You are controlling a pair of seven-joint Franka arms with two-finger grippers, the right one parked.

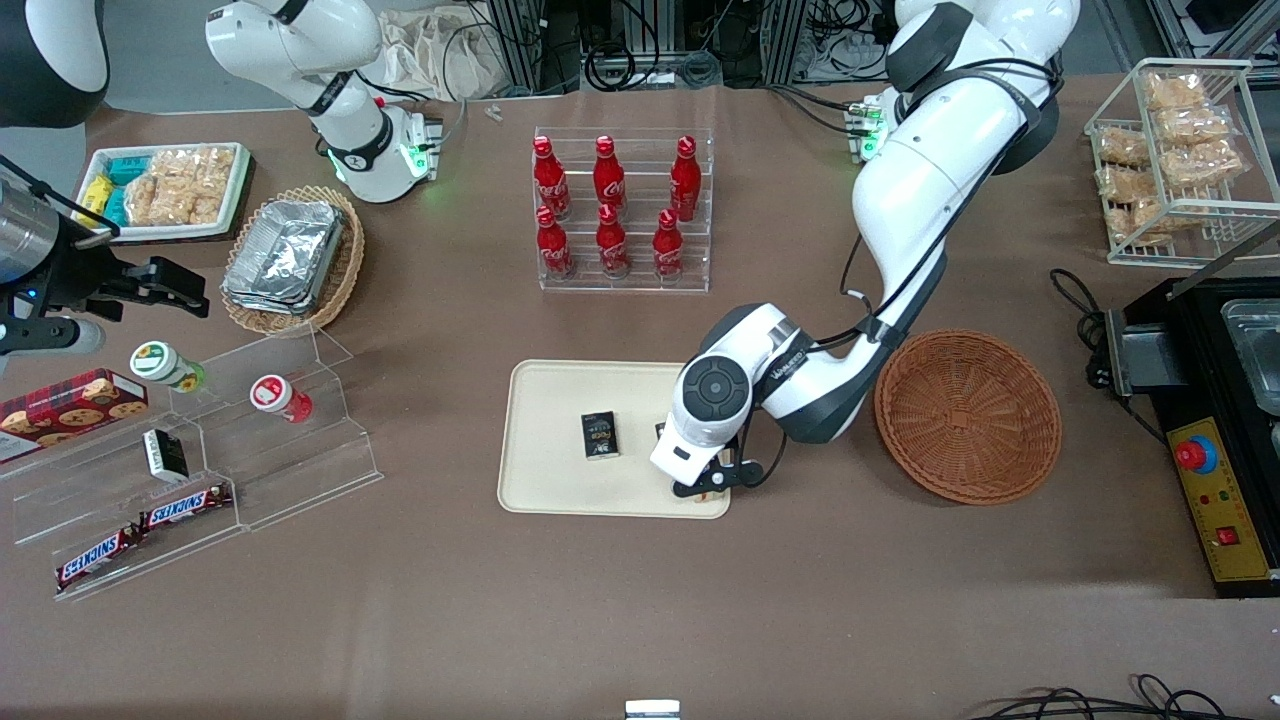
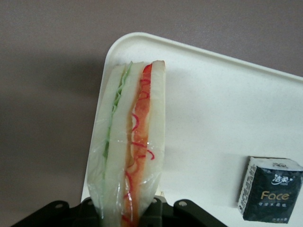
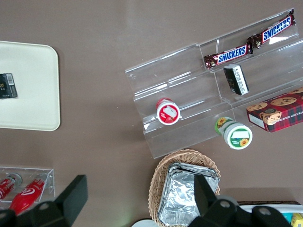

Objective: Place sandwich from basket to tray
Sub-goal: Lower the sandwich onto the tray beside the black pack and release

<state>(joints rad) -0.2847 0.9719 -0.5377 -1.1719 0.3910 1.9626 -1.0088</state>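
- One hand (image 1: 703, 487), the left arm's, hangs over the tray's (image 1: 545, 480) corner near the basket (image 1: 968, 415), clamped on the sandwich (image 2: 130, 151).
- Sandwich stands edge-up above the tray rim.
- Basket holds nothing.

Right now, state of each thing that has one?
sandwich: held upright in the pincer, over the tray's corner
pincer: shut on sandwich, above the tray
basket: empty, beside the tray
tray: holds a black packet
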